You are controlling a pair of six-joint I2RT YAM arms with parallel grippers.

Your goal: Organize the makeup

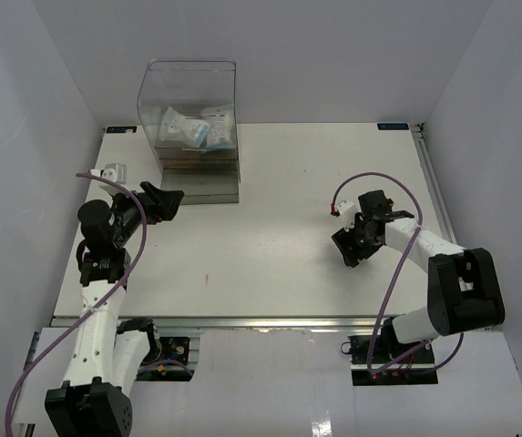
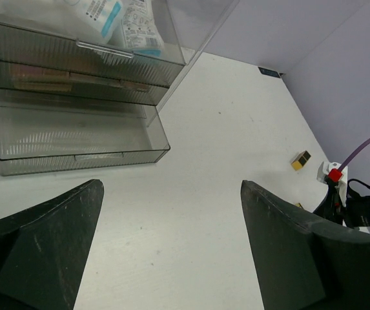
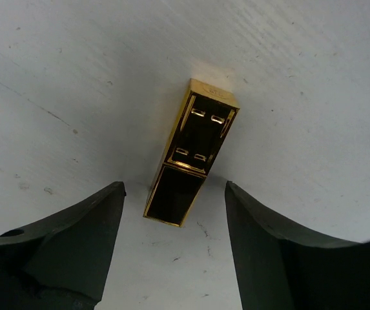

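The makeup shows little from the top camera: only blue-white packets (image 1: 192,127) lie in the upper part of the clear box (image 1: 192,82), which stands at the back left of the table (image 1: 270,228). The left gripper (image 1: 165,202) hangs just in front of the box's drawers. The right gripper (image 1: 352,244) is low over the table on the right, and it hides whatever is under it.

From the left wrist, the left gripper (image 2: 172,187) has its fingers spread wide with nothing between them. It faces the box, whose lowest drawer (image 2: 75,158) is pulled out. Flat pink-brown palettes (image 2: 42,76) lie in the drawer above. A short gold and black piece (image 2: 301,159) lies on the table near the right arm; I cannot tell whether it is the tube the right wrist sees.

From the right wrist, a black-gold tube (image 3: 194,139) lies flat on the table. Its long axis runs from between the fingers up and slightly right, away from the camera. The right gripper (image 3: 175,186) is spread, with one finger on either side of the tube's near end and a gap on each side.
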